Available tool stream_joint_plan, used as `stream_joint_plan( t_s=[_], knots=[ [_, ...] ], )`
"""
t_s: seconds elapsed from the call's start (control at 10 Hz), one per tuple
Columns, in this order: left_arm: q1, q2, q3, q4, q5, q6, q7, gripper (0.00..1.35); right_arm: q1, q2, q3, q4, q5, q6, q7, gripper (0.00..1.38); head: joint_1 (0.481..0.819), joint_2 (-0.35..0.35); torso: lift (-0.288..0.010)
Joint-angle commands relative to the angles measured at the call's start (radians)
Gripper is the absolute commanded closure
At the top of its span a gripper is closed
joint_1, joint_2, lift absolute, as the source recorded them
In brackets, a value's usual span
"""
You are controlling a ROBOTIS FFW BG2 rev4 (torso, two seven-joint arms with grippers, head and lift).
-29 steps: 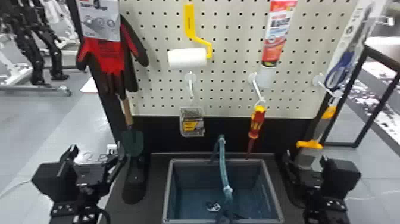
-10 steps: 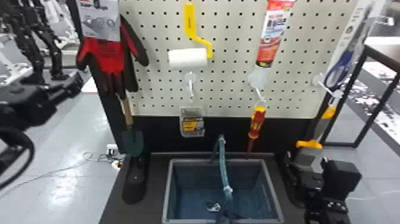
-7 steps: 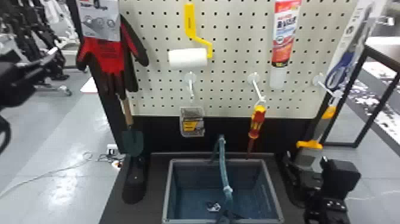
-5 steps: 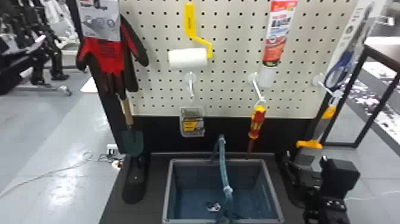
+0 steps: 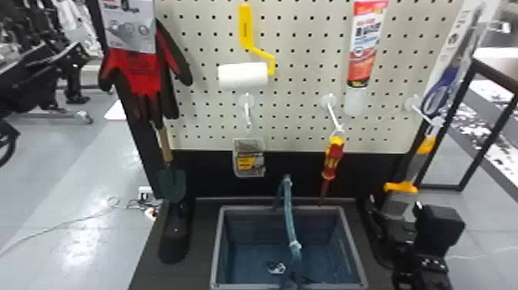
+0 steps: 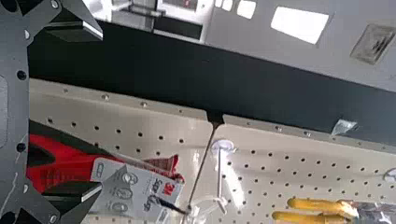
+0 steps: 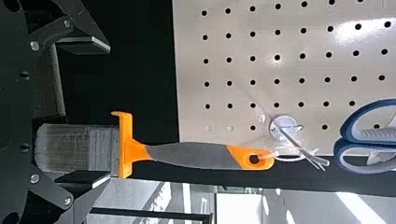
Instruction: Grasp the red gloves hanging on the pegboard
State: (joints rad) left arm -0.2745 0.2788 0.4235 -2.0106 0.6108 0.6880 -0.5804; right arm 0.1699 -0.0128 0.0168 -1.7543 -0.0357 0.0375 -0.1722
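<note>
Because the red gloves point(image 5: 142, 73) are a soft, light knit pair with dark coated fingers, they will likely sag and fold under a pinch rather than resist it, and the coating should give the gripper some bite. They hang fingers-down at the upper left corner of the pegboard point(image 5: 300, 42), lapping over its left edge, with a printed card point(image 5: 127, 25) across the cuffs; what it hangs from is hidden. That card looks thin and slick, so I judge the better hold to be on the red body just below it, both gloves taken together, then drawn outward off the board rather than tugged down, which could tear the card. Seen from its own wrist, the left gripper point(image 6: 93, 111) stands wide open and empty, with the gloves close by one of its fingers. Parked low on the right, the right gripper point(image 7: 100, 112) is likewise spread open with nothing in it, facing a hanging paintbrush point(image 7: 187, 156).
</note>
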Motion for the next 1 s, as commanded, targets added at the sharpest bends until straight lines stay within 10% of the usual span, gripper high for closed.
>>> stream_joint_plan(
  t_s=[0.0,0.7,0.9],
  knots=[
    [-0.038,0.017,-0.032,0.049,0.055,0.025,-0.015,0.17,0.0,0.001,0.0,0.001,-0.004,0.001,0.0,0.32,0.549,0.0,-0.1],
    [-0.201,0.099,-0.14,0.113,0.167,0.117,-0.042,0.18,-0.004,0.001,0.003,0.01,-0.004,0.001,0.011,0.32,0.549,0.0,-0.1],
    [-0.206,0.099,-0.144,0.121,0.176,0.133,-0.042,0.72,-0.004,0.001,0.003,0.013,-0.003,0.001,0.011,0.32,0.549,0.0,-0.1]
  ],
)
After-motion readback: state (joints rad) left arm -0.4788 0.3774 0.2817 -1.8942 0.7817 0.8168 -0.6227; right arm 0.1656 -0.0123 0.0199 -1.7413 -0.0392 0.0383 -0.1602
